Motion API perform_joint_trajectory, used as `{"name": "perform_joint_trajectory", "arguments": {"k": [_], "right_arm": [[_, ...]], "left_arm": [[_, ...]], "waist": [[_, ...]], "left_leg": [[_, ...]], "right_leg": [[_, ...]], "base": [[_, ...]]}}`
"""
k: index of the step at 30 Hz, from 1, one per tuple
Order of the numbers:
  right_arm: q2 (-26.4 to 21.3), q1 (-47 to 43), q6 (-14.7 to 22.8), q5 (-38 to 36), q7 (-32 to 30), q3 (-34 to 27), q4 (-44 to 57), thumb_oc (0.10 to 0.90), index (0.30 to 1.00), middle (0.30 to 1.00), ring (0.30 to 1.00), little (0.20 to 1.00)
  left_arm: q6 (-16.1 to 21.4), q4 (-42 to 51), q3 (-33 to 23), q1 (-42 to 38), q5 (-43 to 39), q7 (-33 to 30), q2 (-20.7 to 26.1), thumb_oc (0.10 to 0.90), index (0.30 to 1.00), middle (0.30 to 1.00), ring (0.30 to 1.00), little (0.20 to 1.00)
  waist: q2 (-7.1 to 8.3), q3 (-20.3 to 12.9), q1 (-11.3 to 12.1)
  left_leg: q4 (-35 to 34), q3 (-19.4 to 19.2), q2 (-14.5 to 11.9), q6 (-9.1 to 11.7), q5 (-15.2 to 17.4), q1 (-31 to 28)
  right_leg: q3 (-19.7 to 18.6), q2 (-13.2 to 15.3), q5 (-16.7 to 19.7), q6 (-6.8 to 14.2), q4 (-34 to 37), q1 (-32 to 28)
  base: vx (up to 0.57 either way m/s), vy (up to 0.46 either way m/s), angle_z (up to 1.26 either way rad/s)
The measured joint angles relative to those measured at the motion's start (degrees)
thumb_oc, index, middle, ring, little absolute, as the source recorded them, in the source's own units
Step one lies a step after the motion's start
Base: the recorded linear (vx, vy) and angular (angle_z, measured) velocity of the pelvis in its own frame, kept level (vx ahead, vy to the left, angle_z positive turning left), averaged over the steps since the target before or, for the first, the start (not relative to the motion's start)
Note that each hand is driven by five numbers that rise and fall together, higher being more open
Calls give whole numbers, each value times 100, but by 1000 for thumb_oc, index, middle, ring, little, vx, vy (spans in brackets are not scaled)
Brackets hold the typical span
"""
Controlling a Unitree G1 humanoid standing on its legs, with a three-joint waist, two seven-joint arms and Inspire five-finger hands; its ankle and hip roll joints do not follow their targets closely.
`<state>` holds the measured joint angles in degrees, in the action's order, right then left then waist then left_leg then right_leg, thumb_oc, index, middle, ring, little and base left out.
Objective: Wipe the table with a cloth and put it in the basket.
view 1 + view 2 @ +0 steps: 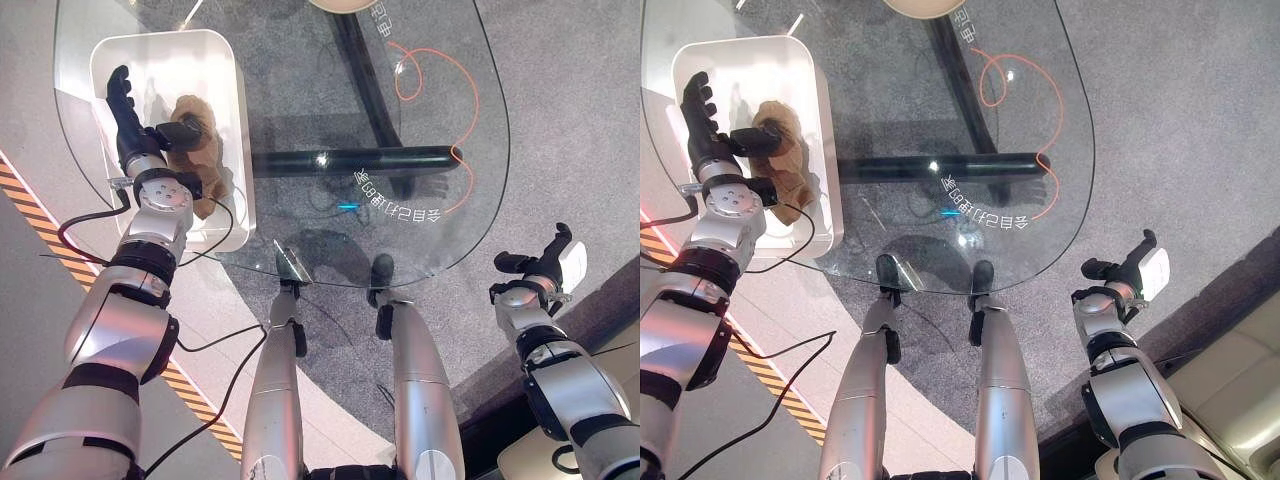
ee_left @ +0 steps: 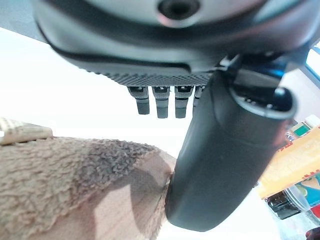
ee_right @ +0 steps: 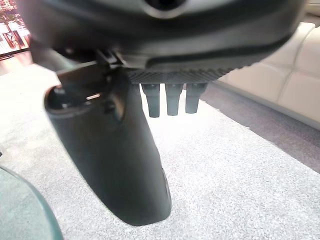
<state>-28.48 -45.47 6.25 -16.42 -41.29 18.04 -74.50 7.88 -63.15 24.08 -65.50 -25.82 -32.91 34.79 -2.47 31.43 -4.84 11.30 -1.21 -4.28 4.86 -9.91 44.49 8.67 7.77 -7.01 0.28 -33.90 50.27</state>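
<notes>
Left hand was extended over the single white basket at the glass table's left end, fingers straight and spread, thumb just beside the one brown cloth, which lay inside the basket, not gripped. Right hand hung off the table's near right edge over grey carpet, fingers relaxed and holding nothing.

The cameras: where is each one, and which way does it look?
Left eye view: on the head, looking down at the glass table, basket, both arms.
Right eye view: beside it, same scene.
Left wrist view: on the left robot hand, facing the brown cloth.
Right wrist view: on the right robot hand, facing carpet.
</notes>
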Motion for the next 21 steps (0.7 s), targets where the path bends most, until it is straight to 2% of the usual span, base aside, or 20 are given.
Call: {"name": "perform_joint_trajectory", "arguments": {"k": [6,11,14,18,21], "right_arm": [[0,0,0,-1,0,0,-3,800,900,900,900,900],[19,55,1,-2,2,0,-4,800,900,900,900,900],[153,198,18,-4,56,-10,1,800,900,900,900,900],[249,707,42,-66,214,-19,23,800,900,900,900,900],[248,967,40,-151,262,-150,18,800,900,900,900,900]], "left_arm": [[9,0,-1,0,-10,-1,0,800,900,900,900,900],[250,26,-27,21,-42,-64,-1,800,900,900,900,900],[580,466,-432,440,-81,-289,-16,800,900,900,900,900],[1061,922,-897,1132,-83,-543,-21,800,900,900,900,900],[1153,1048,-1190,1429,-115,-548,14,800,900,900,900,900]], "waist": [[0,0,1],[0,0,2],[0,0,14],[-1,-5,140],[-9,-12,202]], "left_leg": [[2,2,-12,6,-5,-10],[-1,16,-27,13,-9,-74],[-45,23,-63,17,-11,-332],[-374,10,-129,46,-30,-1153],[-586,1,-152,51,-33,-1621]], "right_leg": [[2,-14,15,-9,0,-13],[13,-28,22,-11,9,-84],[33,-79,28,-6,116,-376],[59,-117,56,18,421,-1169],[63,-165,66,71,698,-1648]], "base": [[-3,-6,0],[-12,-44,0],[-40,-93,-2],[-20,-44,-5],[12,6,-1]]}}
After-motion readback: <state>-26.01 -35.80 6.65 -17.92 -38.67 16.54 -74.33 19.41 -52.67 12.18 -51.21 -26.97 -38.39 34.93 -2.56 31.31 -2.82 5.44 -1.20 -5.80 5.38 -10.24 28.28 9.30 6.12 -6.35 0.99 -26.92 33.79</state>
